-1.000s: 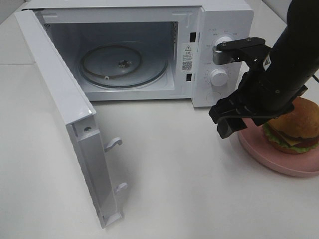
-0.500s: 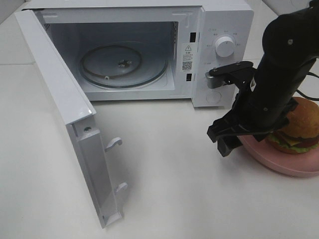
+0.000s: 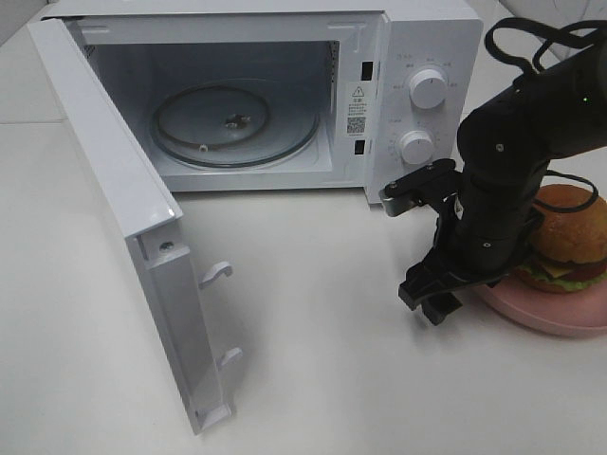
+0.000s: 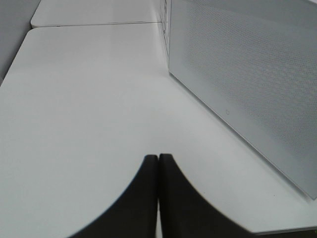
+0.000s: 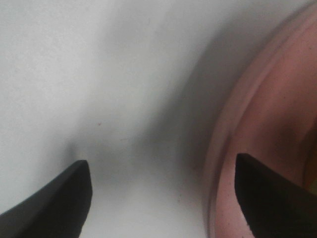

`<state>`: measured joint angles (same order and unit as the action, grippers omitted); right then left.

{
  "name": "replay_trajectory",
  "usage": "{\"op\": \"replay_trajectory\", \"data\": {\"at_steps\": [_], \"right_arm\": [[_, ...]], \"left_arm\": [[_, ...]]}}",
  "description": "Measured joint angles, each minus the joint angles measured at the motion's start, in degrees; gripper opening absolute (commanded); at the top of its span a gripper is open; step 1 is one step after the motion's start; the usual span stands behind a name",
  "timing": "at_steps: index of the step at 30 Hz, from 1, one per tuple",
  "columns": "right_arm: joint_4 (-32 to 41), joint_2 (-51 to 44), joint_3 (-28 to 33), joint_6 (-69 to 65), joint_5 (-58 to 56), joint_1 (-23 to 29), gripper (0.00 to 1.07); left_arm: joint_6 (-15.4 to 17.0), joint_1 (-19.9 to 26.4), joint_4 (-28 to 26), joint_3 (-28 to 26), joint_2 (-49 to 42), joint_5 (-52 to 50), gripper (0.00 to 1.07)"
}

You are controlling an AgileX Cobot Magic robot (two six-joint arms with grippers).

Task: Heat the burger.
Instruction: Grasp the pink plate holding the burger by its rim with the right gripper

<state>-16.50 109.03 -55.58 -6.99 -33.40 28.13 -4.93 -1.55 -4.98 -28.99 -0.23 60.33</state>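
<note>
The right gripper (image 5: 161, 166) stands with its jaws spread wide and nothing between them, low over the table (image 3: 322, 322). In the right wrist view one dark fingertip (image 5: 74, 191) hangs over the bare white surface and the other over the pink plate (image 5: 225, 148), so the jaws straddle the plate's rim. Whether the fingertips touch table or plate cannot be told. In the high view the black arm bends down over the plate's near-left edge and hides part of it. The burger (image 3: 572, 237) sits on that plate just behind the arm, to the right of the microwave (image 3: 427, 38), ungripped, its glossy bun on top and lettuce, cheese and red filling showing at the side. The microwave's door (image 3: 104, 180) is swung fully open to the left, and the glass turntable (image 3: 232, 123) inside lies bare. Two round knobs (image 3: 427, 87) sit one above the other on the front panel. The left gripper (image 4: 158, 159) appears only in its own wrist view, its fingers pressed together on nothing, above the table near a white perforated panel (image 4: 247, 74).
</note>
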Motion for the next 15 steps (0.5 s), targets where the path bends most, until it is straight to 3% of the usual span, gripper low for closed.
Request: {"op": "replay_trajectory", "data": {"at_steps": [9, 10, 11, 13, 14, 15], "right_arm": [[-0.1, 2.3, -0.7, 0.1, 1.1, 0.0, 0.62], [-0.1, 2.4, -0.7, 0.2, 1.1, 0.0, 0.55], [-0.1, 2.4, -0.7, 0.2, 1.1, 0.0, 0.55], [-1.2, 2.6, -0.7, 0.2, 1.0, 0.0, 0.39], [-1.2, 2.6, -0.7, 0.2, 1.0, 0.0, 0.39], [-1.7, 2.7, -0.7, 0.2, 0.8, -0.1, 0.26]], "left_arm": [[0.0, 0.0, 0.0, 0.0, 0.0, 0.0, 0.0], [0.0, 0.0, 0.0, 0.0, 0.0, 0.0, 0.0], [0.0, 0.0, 0.0, 0.0, 0.0, 0.0, 0.0], [0.0, 0.0, 0.0, 0.0, 0.0, 0.0, 0.0], [0.0, 0.0, 0.0, 0.0, 0.0, 0.0, 0.0], [0.0, 0.0, 0.0, 0.0, 0.0, 0.0, 0.0]]}}
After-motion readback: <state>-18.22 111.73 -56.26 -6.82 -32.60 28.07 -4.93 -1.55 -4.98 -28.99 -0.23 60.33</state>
